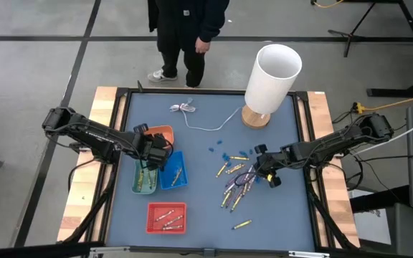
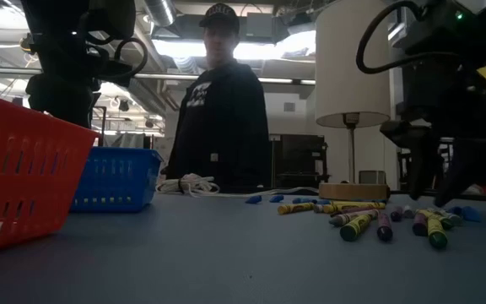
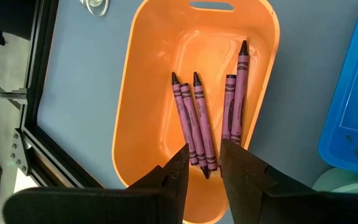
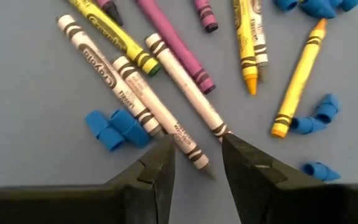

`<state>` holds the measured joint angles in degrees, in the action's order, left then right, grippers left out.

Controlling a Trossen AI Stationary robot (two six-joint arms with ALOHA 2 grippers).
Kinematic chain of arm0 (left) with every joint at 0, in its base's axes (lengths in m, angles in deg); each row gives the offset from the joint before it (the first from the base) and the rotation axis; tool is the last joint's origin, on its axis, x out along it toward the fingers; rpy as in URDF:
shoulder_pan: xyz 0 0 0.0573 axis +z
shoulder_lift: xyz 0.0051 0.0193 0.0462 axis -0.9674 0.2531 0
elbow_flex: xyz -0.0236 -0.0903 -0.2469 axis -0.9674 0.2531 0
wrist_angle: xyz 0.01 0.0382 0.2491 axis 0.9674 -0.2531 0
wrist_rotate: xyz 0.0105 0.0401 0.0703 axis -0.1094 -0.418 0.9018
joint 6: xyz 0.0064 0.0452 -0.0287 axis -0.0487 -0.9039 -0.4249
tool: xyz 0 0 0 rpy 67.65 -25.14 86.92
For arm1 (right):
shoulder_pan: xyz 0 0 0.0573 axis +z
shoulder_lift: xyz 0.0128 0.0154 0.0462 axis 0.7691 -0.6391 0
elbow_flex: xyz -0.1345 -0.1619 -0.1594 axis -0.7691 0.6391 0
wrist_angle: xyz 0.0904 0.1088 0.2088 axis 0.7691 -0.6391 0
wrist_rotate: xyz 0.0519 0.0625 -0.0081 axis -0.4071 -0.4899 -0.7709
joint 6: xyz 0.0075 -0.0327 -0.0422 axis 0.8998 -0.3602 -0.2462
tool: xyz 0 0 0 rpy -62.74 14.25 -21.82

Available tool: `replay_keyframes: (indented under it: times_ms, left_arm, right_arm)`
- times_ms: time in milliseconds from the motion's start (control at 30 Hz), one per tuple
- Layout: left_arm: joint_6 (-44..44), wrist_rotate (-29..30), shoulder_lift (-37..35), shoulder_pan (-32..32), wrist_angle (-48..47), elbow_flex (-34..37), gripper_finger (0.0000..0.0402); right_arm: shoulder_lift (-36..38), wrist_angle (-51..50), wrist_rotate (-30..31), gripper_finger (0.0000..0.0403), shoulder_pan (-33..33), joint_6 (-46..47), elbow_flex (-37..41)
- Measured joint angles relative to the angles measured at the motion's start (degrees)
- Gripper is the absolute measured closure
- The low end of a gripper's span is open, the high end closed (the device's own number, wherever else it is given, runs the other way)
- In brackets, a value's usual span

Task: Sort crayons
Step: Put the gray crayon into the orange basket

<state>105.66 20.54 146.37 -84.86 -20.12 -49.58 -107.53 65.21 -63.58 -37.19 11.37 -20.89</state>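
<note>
1. Blue tabletop [image 1: 199, 193]; person in dark clothes [image 1: 185, 29] stands at the far edge, white lamp [image 1: 271, 75] and white cable [image 1: 192, 115] near that side.
2. My left gripper [image 1: 153, 152] hovers over the orange tray [image 3: 142, 124]. Fingers [image 3: 179, 180] slightly apart, nothing between them.
3. Orange tray holds five purple crayons [image 3: 197, 124], lying roughly parallel.
4. Blue tray [image 1: 173, 170] and green tray [image 1: 145, 178] sit just beside the orange one; each has a few crayons, colours too small to tell. Red tray [image 1: 166, 217] sits nearer the front edge, also with a few.
5. My right gripper [image 1: 262, 172] is low over the loose crayon pile [image 1: 236, 183]. Fingers [image 4: 157, 171] spread, straddling the tip of a white crayon [image 4: 182, 102], not pinching it.
6. Pile is mixed: white, yellow, purple sticks, with small blue bits [image 4: 114, 127] scattered among them. One yellow crayon [image 1: 241, 224] lies apart, toward the front edge.
</note>
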Motion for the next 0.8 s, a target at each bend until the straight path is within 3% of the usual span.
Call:
replay_keyframes:
  times_ms: [800]
  left_arm:
    - [0.0, 0.0, 0.0, 0.0, 0.0, 0.0, 0.0326]
  right_arm:
    - [0.0, 1.8, -1.8, 0.0285, 0.0, -0.9, 2.4]
